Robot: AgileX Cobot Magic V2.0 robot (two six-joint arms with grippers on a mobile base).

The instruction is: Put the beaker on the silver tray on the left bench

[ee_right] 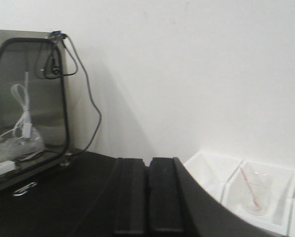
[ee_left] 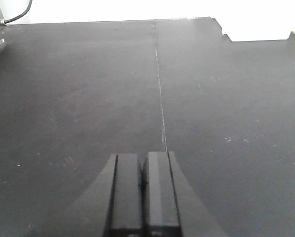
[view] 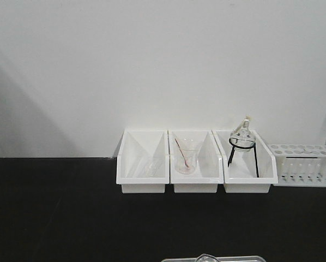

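Right at the bottom edge of the front view sits a sliver of the silver tray (view: 213, 258) with a clear glass rim, apparently the beaker (view: 205, 257), poking up inside it; too little shows to tell how it stands. Farther back on the black bench (view: 59, 213), three white bins (view: 195, 161) line the wall. The middle one holds a second beaker with a reddish rod (view: 185, 158), the right one a round flask on a wire stand (view: 242, 143), and a white tube rack (view: 306, 164) stands just beside them. Bare black top lies between tray and bins.

From the left wrist, the left gripper (ee_left: 143, 195) has its fingers pressed together on nothing, over bare bench with a thin seam running away.

From the right wrist, the right gripper (ee_right: 147, 197) is likewise closed and empty, near the bins, with a glass-fronted cabinet (ee_right: 26, 103) and a dangling cable (ee_right: 86, 103) to one side.

Judging by this, the beaker seems already on the tray. The risk is a closed arm sweeping low and tipping it, or the right arm snagging the cable or the bin fronts; the middle of the bench is the safest room.
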